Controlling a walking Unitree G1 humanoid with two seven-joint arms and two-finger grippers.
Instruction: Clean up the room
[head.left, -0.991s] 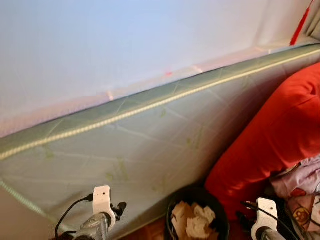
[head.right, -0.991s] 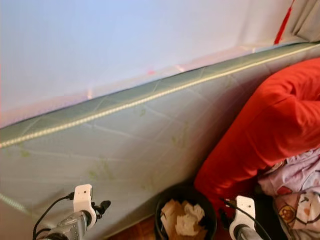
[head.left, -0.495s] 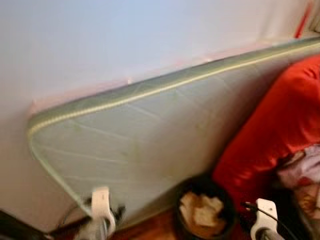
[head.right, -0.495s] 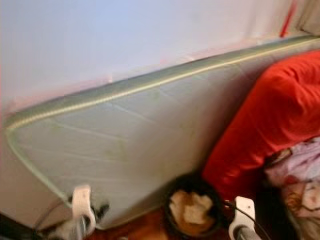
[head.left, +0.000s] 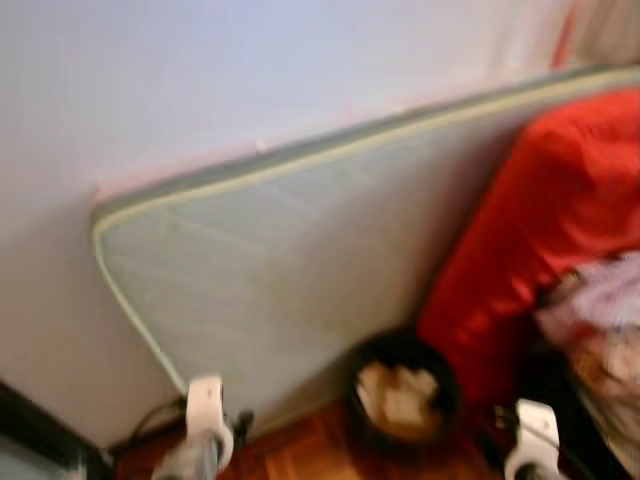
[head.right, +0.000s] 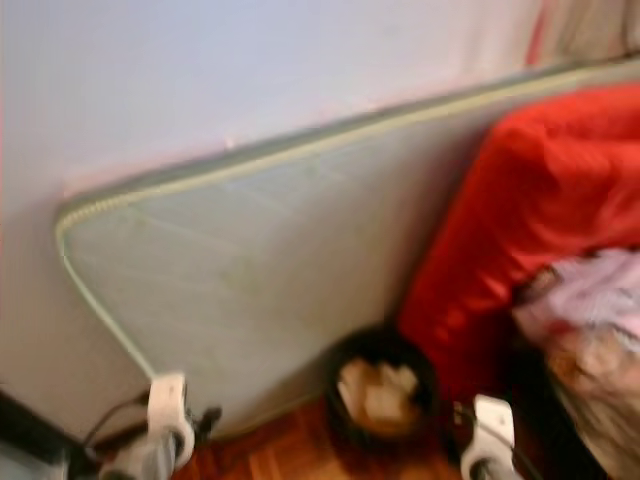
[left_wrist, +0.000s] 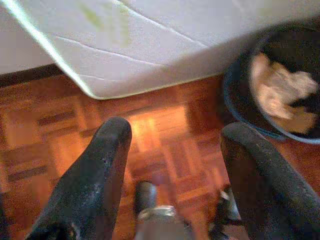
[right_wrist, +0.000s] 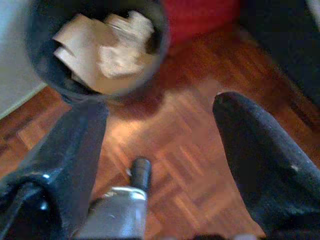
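The black waste bin (head.left: 403, 395) stands on the parquet floor (left_wrist: 165, 145), at the foot of a pale green mattress (head.left: 280, 270) that leans on its long edge against the white wall (head.left: 200, 80). Inside the bin lies a heap of crumpled tan and whitish paper (right_wrist: 107, 50), filling much of it.

Both arms hang low in front of the bin, one to each side of it. The left gripper (left_wrist: 175, 165) points down at the floor with its two black fingers (left_wrist: 100, 175) spread wide apart and nothing between them; beyond it lie the mattress's lower corner and the bin's rim. The right gripper (right_wrist: 160, 150) is likewise spread open and empty, aimed at the floor just short of the bin.

On the bin's right, touching or nearly touching it, rises a big red cushion-like bulk (head.left: 540, 220), also against the mattress. Beside that lies a pile of pale patterned cloth (head.left: 600, 320), too blurred to make out further.
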